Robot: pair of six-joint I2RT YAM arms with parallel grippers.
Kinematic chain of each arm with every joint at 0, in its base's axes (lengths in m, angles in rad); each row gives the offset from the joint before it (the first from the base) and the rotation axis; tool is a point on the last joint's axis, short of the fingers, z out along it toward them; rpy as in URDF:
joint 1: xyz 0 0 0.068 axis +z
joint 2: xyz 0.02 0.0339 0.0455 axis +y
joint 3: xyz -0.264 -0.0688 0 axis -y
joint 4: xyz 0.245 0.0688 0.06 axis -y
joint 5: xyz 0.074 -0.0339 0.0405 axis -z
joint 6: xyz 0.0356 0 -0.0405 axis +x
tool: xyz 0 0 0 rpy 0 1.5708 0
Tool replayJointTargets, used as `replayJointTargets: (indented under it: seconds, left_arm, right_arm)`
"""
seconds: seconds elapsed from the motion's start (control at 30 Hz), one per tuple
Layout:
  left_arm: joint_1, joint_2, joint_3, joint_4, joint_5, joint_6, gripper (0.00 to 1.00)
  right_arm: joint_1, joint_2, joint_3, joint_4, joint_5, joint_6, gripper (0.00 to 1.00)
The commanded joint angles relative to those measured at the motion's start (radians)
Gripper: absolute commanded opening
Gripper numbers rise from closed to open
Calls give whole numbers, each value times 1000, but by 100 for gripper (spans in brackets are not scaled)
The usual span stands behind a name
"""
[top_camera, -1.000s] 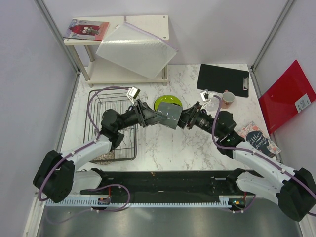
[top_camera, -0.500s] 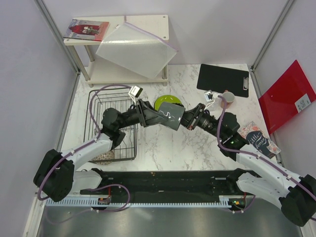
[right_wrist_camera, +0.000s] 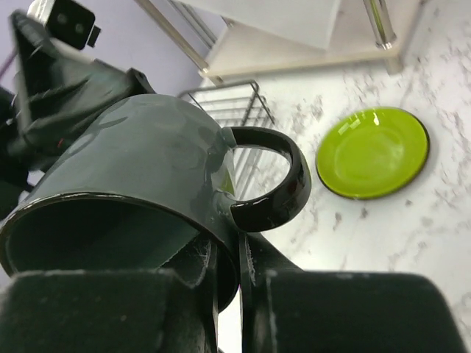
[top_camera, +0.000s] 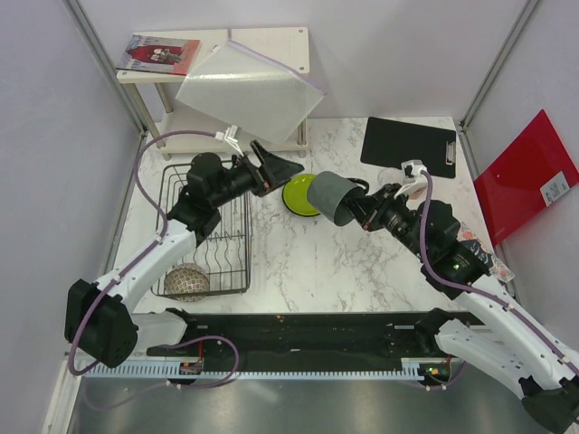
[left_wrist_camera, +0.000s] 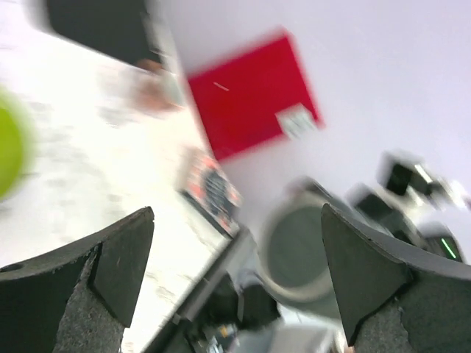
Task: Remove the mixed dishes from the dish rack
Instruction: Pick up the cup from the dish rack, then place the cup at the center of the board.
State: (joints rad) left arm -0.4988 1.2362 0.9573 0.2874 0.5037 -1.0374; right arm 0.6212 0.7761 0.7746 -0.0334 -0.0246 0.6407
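Top external: right gripper (top_camera: 355,210) clamps the dark grey-green handled mug (top_camera: 330,197) aloft beside the unloaded lime-green plate (top_camera: 297,193); left gripper (top_camera: 288,168) gapes empty; 1 brown speckled bowl (top_camera: 186,282) waits in the black wire dish rack (top_camera: 246,262).

No legible writing in any view.
The white sticker (top_camera: 554,187) on the flat red plastic folder (top_camera: 525,172), right of the black clipboard (top_camera: 409,143), carries dark marks too small to read, and in the left wrist view it is only a blur. The red printed booklet (top_camera: 161,51), far left of the clipboard on the white two-tier shelf (top_camera: 280,38), shows print too fine to make out.
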Motion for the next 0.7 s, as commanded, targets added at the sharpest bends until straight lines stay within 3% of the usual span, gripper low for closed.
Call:
replayJointTargets:
  seconds: [0.0, 0.17, 0.27, 0.67]
  left_arm:
    - [103, 22, -21, -322, -295, 36, 99]
    - [138, -46, -58, -465, -425, 23, 99]
    - [138, -99, -78, -522, -468, 4, 99]
    - [137, -241, -224, -583, -380, -32, 99]
  right_arm:
    - [18, -35, 141, -133, 136, -30, 0]
    - [14, 72, 312, -466, 473, 11, 0]
    - [-30, 167, 403, -626, 544, 40, 0]
    - [-599, 275, 242, -637, 238, 192, 0]
